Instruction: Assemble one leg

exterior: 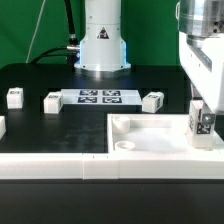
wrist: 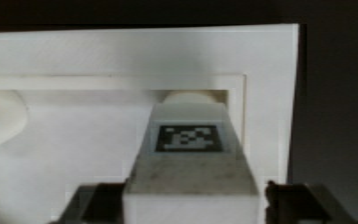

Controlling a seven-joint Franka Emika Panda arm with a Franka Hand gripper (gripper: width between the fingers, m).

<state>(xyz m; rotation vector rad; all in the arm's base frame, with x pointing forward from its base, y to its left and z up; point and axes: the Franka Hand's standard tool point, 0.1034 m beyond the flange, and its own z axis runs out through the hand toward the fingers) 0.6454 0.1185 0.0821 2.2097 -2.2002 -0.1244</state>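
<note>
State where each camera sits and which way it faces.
Exterior view: off the arm, facing the arm's base across the table; shows the base and the gripper.
Wrist view: on the wrist, looking down between the fingers at the panel.
Shared: the leg between the gripper's fingers, above the panel.
</note>
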